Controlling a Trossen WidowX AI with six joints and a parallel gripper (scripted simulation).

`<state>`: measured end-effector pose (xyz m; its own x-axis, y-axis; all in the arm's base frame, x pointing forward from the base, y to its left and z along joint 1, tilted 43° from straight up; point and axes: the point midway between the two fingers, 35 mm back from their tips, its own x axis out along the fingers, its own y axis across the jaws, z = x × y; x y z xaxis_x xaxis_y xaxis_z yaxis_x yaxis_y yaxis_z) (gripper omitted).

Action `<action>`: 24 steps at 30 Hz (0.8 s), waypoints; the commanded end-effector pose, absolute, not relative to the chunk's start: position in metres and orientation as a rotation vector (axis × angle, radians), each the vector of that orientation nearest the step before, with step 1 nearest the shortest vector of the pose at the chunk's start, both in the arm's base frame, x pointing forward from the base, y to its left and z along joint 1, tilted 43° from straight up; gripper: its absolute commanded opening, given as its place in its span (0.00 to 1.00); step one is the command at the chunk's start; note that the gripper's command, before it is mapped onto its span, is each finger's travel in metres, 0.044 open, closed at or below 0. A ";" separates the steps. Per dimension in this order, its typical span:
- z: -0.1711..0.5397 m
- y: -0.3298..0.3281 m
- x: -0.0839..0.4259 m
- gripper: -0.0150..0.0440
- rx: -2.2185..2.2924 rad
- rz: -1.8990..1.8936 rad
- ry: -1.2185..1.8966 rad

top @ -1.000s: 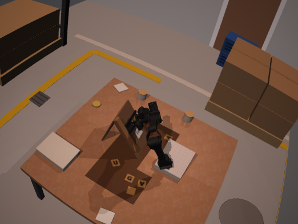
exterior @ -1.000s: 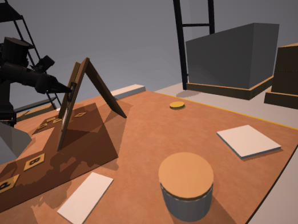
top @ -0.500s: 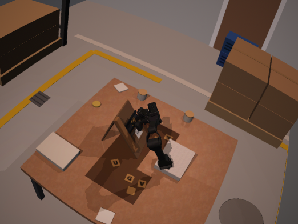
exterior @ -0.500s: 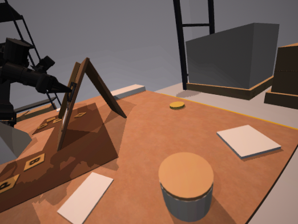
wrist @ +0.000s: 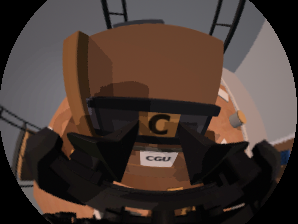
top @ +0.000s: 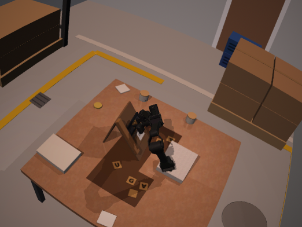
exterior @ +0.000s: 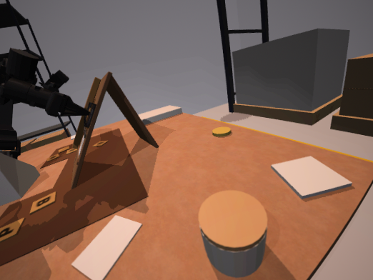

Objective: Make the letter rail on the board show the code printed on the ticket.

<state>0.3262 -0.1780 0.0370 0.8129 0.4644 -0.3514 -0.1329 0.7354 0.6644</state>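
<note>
My gripper (top: 135,124) (exterior: 88,113) (wrist: 158,123) is shut on the C tile (wrist: 159,123), which stands upright in the black rail (wrist: 155,106) on the leaning board (wrist: 160,60). The tile is right of the rail's middle, with bare rail on both sides. The wooden side wall (wrist: 73,80) is at the rail's left end. The ticket (wrist: 158,158) below reads CGU. In the top view the U tile (top: 117,165) and the G tile (top: 131,180) lie flat on the table. The fingers partly hide the rail.
A tile marked A or V (top: 143,186) and a blank-looking tile (top: 132,193) lie near G. The B tile (exterior: 43,202) and P tile (exterior: 11,229) lie on the board's other side. Two cans (top: 144,95) (top: 191,118) stand near the back edge. A yellow disc (top: 98,105) lies behind the board.
</note>
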 end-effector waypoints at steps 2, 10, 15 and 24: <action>0.039 -0.176 0.325 0.25 0.670 0.342 0.533; 0.042 -0.172 0.325 0.25 0.670 0.342 0.533; 0.044 -0.170 0.325 0.25 0.671 0.342 0.533; 0.047 -0.167 0.324 0.25 0.671 0.342 0.533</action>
